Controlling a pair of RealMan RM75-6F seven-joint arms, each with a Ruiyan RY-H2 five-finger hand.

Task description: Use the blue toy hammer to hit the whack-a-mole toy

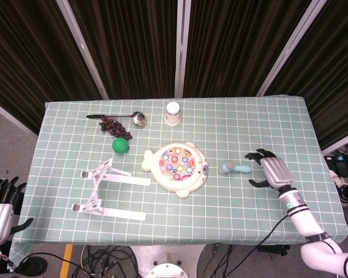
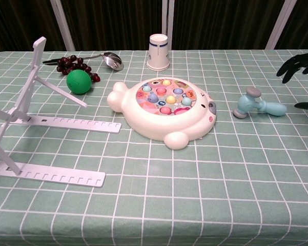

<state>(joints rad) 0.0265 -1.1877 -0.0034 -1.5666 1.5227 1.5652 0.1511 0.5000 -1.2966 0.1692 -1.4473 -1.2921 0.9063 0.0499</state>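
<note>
Right hand hovers w/ fingers spread, empty, just beside blue toy hammer. Hammer lies flat, long axis across table, handle toward hand, head toward whack-a-mole toy. Left hand off table, fingers apart.

The small pale-blue plastic toy hammer with a grey-capped head lies flat on its side, handle pointing away from the toy. It sits near, not touching, the cream fish-shaped plastic whack-a-mole toy, whose round face holds coloured pegs.
</note>
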